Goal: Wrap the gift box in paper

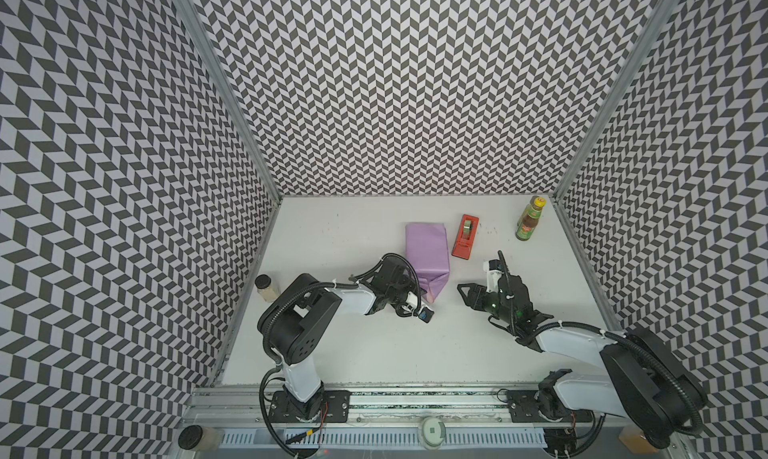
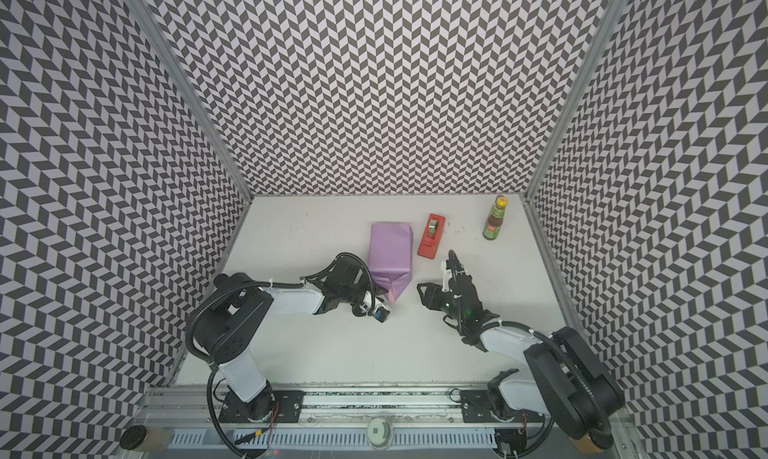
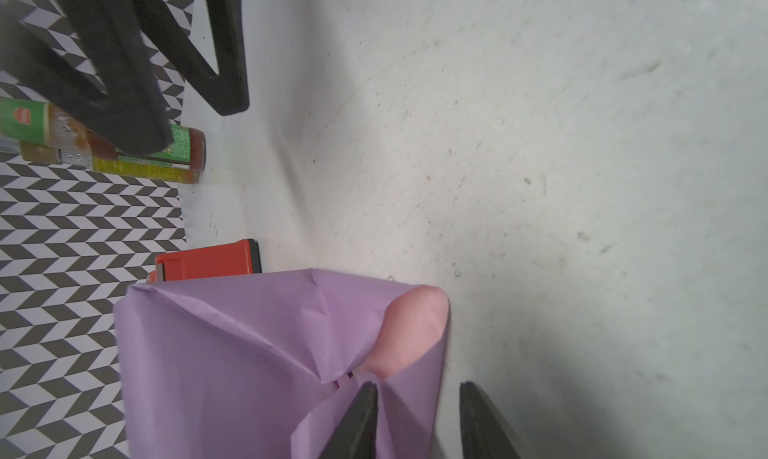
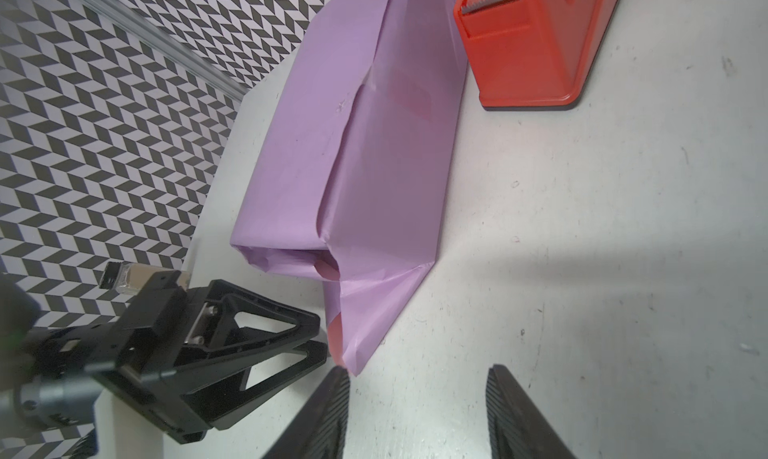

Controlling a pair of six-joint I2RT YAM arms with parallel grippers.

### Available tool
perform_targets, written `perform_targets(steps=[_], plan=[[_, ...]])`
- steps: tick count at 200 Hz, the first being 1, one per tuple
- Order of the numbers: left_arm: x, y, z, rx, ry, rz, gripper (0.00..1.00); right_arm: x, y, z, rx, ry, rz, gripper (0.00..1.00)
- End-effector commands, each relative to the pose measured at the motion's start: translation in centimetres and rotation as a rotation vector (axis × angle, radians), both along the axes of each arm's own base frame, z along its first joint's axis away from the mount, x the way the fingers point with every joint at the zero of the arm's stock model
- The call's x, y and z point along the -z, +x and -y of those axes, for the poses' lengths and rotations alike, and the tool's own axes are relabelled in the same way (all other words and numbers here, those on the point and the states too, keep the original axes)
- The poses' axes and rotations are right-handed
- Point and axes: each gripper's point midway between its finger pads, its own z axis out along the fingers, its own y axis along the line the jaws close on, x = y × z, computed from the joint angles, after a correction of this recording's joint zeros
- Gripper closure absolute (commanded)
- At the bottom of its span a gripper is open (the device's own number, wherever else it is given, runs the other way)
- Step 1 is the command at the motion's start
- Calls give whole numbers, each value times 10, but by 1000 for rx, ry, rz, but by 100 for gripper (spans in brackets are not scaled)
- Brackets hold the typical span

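Left wrist | left claw [image 3: 417, 386] half-open astride paper [image 3: 232, 353], grip unclear | right claw [image 4: 417, 371] open

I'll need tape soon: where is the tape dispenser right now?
In both top views the red tape dispenser stands toward the back of the table, close beside the purple paper on its right, with the sauce bottle farther right.

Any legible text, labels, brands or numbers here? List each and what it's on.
None legible.
On the brown glass sauce bottle with green label: red emblem and fine print, too blurred to read; too small in both top views.
On the red plastic tape dispenser: nothing.
On the lilac paper wrap: nothing.
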Motion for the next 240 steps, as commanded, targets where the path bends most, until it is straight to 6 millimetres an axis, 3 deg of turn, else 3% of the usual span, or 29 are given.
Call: perform_targets(steps=[1,81,132,180,240], plan=[[9,0,2,16,36,-6,66,-14,2,0,-6,27,54,46],[29,-1,0,21,84,-51,78,-12,0,3,2,27,56,46],[31,-3,1,22,84,-73,88,-12,1,3,1,28,56,46],[14,1,8,10,30,-104,100,-10,1,3,-3,17,57,46],[-19,9,12,-6,-107,-204,100,-6,-7,-10,-85,55,64,45]])
